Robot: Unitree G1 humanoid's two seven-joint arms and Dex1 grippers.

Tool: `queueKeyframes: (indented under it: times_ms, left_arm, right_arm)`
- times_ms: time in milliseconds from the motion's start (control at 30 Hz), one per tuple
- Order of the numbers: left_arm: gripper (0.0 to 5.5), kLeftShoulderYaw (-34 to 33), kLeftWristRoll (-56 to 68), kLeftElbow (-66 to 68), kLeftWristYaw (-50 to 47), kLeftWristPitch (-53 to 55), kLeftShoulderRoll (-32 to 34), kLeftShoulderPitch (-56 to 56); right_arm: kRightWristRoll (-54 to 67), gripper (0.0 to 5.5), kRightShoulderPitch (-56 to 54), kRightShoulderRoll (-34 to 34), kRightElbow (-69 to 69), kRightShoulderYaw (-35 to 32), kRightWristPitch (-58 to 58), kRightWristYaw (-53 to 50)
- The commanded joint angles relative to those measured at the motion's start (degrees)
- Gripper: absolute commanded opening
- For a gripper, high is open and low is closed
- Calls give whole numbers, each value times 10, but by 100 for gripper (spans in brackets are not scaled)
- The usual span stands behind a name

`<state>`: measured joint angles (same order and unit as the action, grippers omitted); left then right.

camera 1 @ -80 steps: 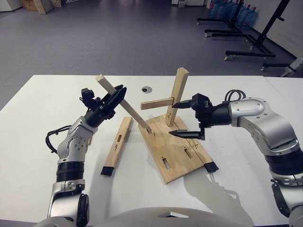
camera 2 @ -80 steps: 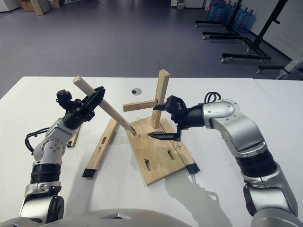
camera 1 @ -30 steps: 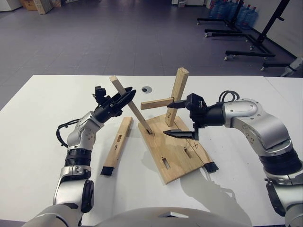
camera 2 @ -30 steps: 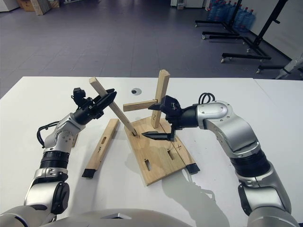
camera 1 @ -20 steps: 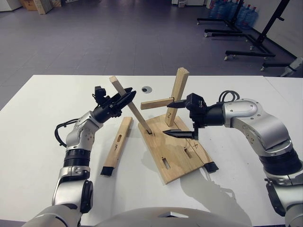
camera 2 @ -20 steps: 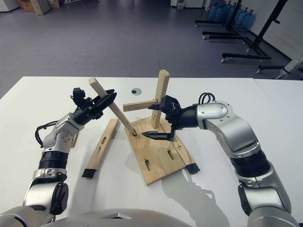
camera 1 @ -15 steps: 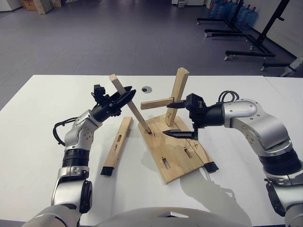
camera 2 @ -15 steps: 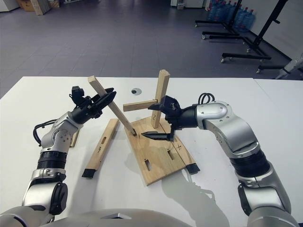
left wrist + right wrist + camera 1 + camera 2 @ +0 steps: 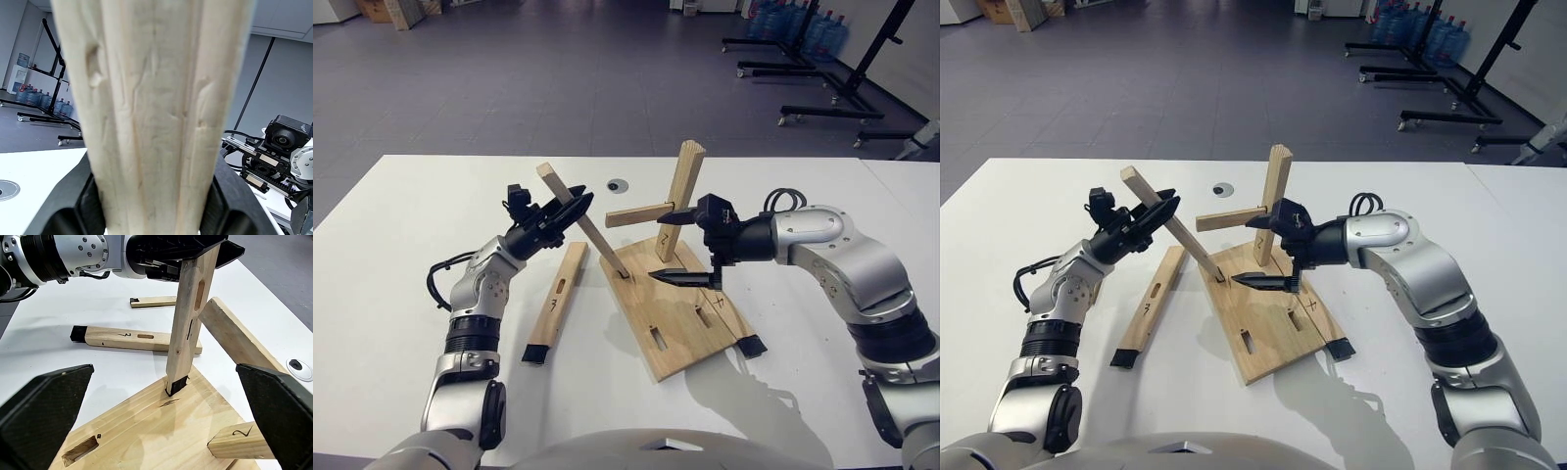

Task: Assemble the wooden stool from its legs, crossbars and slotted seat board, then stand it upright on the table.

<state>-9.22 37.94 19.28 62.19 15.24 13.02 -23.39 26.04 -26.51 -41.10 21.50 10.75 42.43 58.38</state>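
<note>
Left gripper (image 9: 576, 204): clamped on the upper part of a tilted stool leg (image 9: 597, 240), whose dark foot sat at a slot in the seat board (image 9: 680, 335).
Right gripper (image 9: 666, 247): jaws wide apart over the board, beside the upright leg (image 9: 683, 186) and its crossbar (image 9: 634, 214).
Spare leg (image 9: 555, 299): flat on the table (image 9: 391, 294), left of the board.

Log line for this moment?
left hand: shut on tilted leg, foot at seat board slot | right hand: open, beside upright leg | loose leg: lying flat

Black-tipped leg (image 9: 188, 318), end down on the seat board (image 9: 142, 440)
</note>
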Motion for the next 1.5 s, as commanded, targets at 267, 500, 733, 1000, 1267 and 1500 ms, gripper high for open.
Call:
queueKeyframes:
  times_ms: [267,500,733,1000,1267,1500]
  left_arm:
    - [204,14,-22,-26,-10,25,34,-29]
    - [204,22,-30,-63,-24,30,37,-16]
    - [204,27,-26,-78,-29,35,32,1]
    - [204,32,-26,-76,-30,36,28,1]
    - [204,33,-33,-63,-27,29,33,-1]
    - [204,32,-37,-59,-22,27,43,-5]
  right_arm:
    - [4,536,-4,5,4,-2,5,-6]
    - [5,536,-4,5,4,-1,5,-8]
    - [6,536,-2,5,7,-2,6,-9]
    - [6,536,0,5,9,-1,7,-9]
    - [7,536,3,6,12,-2,8,-12]
    - [9,536,5,8,16,-1,9,-15]
